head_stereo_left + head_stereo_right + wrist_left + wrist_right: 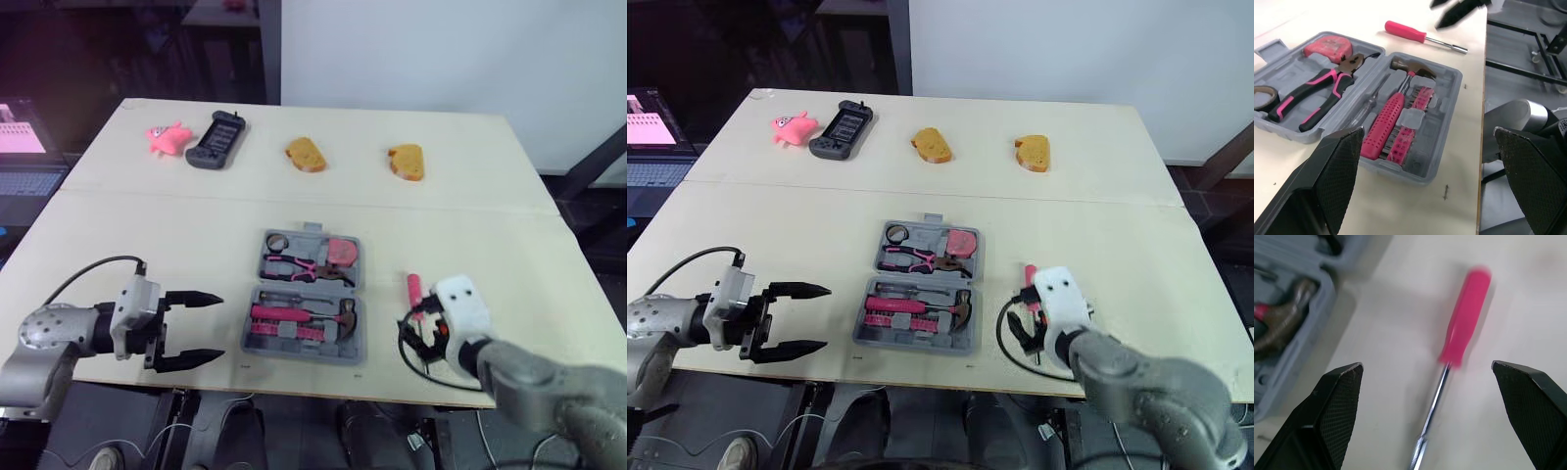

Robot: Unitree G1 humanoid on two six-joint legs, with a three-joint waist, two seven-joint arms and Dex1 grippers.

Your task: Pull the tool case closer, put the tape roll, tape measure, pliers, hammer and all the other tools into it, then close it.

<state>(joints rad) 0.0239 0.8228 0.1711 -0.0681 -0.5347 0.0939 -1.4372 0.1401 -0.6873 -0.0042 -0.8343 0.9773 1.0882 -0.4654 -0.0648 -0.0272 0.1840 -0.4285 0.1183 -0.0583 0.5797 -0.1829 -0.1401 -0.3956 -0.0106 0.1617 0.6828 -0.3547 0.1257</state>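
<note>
Screwdriver [414, 287] lies half hidden behind right fingers [1337, 411] beside tool case [1447, 105].

The left tool [217, 327] has two black pointed fingers [1327, 181] with dimpled faces, a pale grey block [132, 308] behind, then a silver joint [49, 333] and thin black cable [93, 266]. Behind the right tool [1426, 366]: a white housing [462, 304], black cable loop [411, 354], grey arm [549, 387].

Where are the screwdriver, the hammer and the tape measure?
screwdriver [1465, 318], right wrist view, middle of its pink handle
hammer [1390, 112], left wrist view, upper part of its pink grip
tape measure [1327, 46], left wrist view, top face of its red body
</note>
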